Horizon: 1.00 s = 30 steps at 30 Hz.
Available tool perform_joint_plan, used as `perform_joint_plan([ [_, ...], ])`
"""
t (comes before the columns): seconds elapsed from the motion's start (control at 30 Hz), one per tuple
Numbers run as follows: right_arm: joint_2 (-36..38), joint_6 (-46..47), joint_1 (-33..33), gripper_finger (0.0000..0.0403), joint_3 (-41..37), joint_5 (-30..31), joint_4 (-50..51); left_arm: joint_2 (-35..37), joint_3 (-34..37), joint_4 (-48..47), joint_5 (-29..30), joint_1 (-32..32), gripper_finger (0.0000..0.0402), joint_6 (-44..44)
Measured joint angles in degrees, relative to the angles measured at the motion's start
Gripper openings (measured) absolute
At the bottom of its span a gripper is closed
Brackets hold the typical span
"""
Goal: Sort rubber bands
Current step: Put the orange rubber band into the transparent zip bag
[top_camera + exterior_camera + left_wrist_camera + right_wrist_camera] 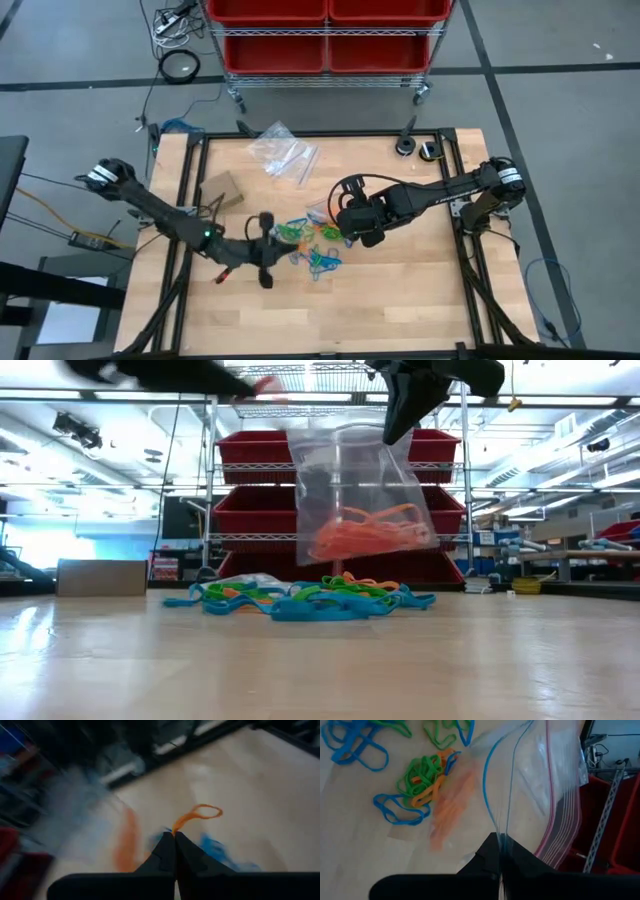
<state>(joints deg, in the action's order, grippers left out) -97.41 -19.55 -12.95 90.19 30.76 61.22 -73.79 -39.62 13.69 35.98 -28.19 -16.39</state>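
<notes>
A pile of blue, green and orange rubber bands (pixel 312 248) lies on the wooden table (pixel 400 300) near its middle. My left gripper (pixel 175 834) is above the pile's left side, shut on one orange rubber band (pixel 202 813). My right gripper (pixel 501 842) stands above the pile's right side, shut on a clear zip bag (pixel 360 490). The bag hangs with several orange bands (pixel 365 530) in its bottom. My left gripper pinches one end of the orange rubber band (pixel 178 827) between its two fingertips. The rest of the loop sticks out beyond the fingertips, lifted clear of the table. My right gripper pinches the bag's top edge (pixel 503 831) by the zip strip between its two fingers, coming from above and slanting down. The bag hangs below the fingers (pixel 400 410), upright, its bottom above the table.
More clear bags (pixel 284 156) lie near the table's far edge, with a small cardboard box (pixel 222 190) to their left. Two tape rolls (pixel 416 148) sit at the far right. A cart with red bins (pixel 325 35) stands beyond the table.
</notes>
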Motion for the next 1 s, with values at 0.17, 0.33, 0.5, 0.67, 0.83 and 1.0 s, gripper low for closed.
perform_joint_plan([
  [0.17,0.0,0.0,0.0,0.0000,0.0,-0.3,-1.1,-0.5,-10.5,-9.6,2.6,6.0,0.0002,-6.7],
  [0.33,0.0,0.0,0.0,0.0000,0.0,-0.4,-1.4,-1.2,-17.5,-13.4,3.4,10.7,0.0002,-10.2],
  [0.5,0.0,-0.1,0.4,0.0000,0.0,-0.4,-1.6,-2.3,-20.8,-18.3,0.0,14.4,0.0003,-11.8],
  [0.67,0.0,-0.1,0.7,0.0000,0.0,-0.4,-2.8,-6.0,-21.3,-20.2,-3.2,16.2,0.0004,-11.9],
  [0.83,0.0,0.0,0.8,0.0000,0.0,-1.1,-3.1,-9.4,-21.3,-19.7,-1.7,17.0,0.0020,-12.2],
  [1.0,0.0,0.1,0.8,0.0000,0.0,-1.9,-3.1,-9.5,-21.3,-17.9,0.2,17.0,0.0073,-13.3],
])
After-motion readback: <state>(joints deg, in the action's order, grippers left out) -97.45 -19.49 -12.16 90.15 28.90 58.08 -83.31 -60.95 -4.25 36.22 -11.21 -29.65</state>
